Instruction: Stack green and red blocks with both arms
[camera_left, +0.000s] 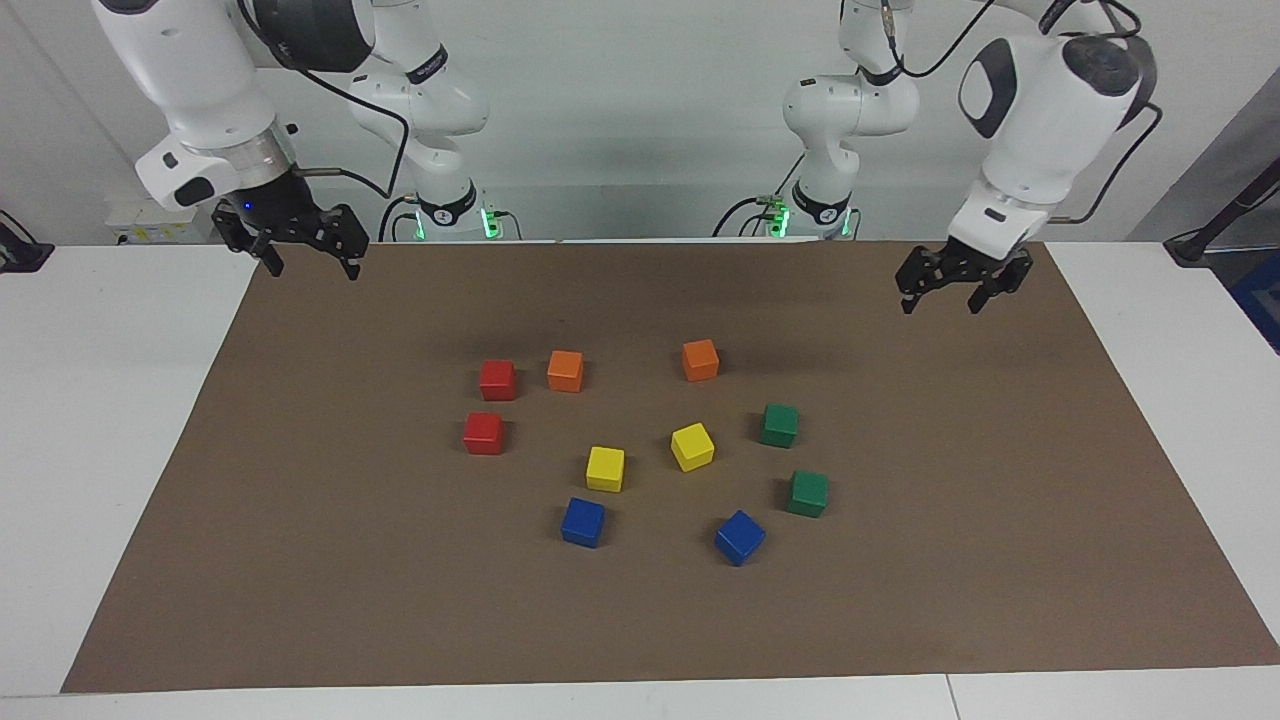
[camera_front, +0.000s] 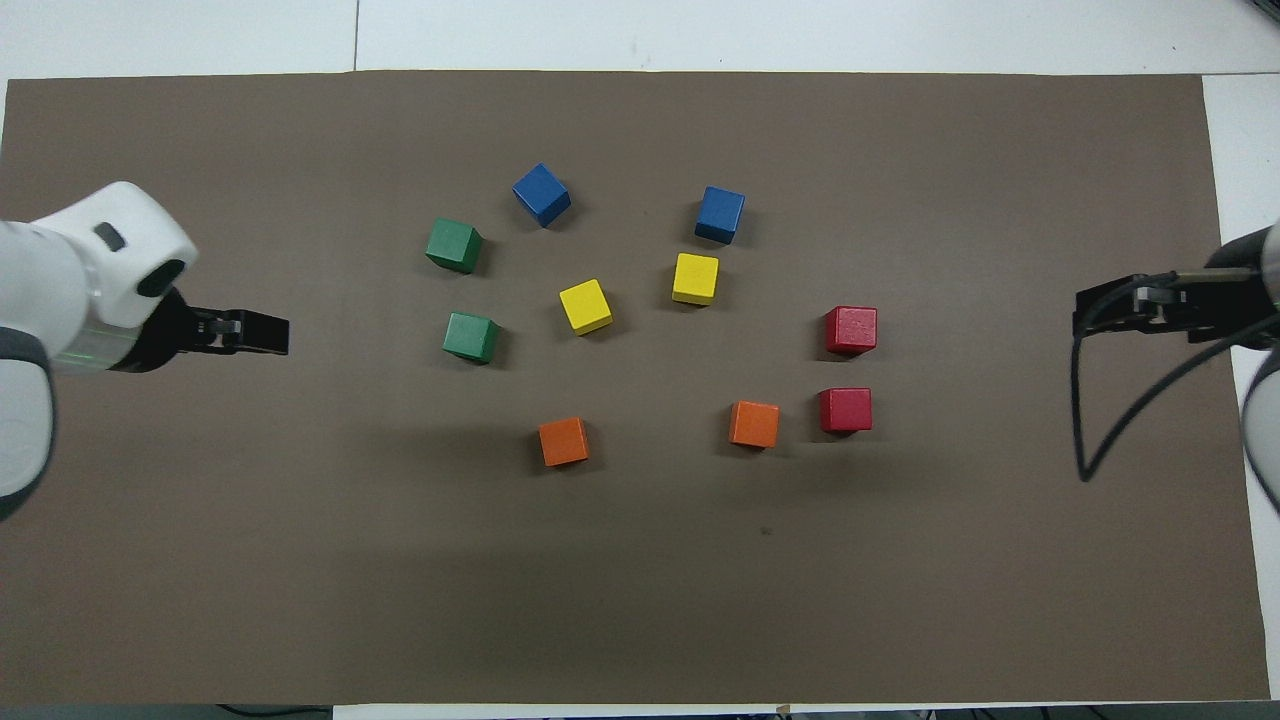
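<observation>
Two dark green blocks (camera_left: 778, 425) (camera_left: 807, 493) sit apart on the mat toward the left arm's end; they also show in the overhead view (camera_front: 470, 337) (camera_front: 453, 245). Two red blocks (camera_left: 497, 380) (camera_left: 483, 433) sit apart toward the right arm's end, also in the overhead view (camera_front: 846, 410) (camera_front: 851, 330). My left gripper (camera_left: 940, 300) (camera_front: 270, 333) is open and empty, up over the mat beside the green blocks. My right gripper (camera_left: 310, 265) (camera_front: 1085, 320) is open and empty over the mat's edge, well apart from the red blocks.
Two orange cubes (camera_left: 565, 371) (camera_left: 700, 360), two yellow cubes (camera_left: 605, 468) (camera_left: 692, 446) and two blue cubes (camera_left: 583, 522) (camera_left: 739, 537) lie between the red and green blocks. All rest on a brown mat (camera_left: 300, 520) on the white table.
</observation>
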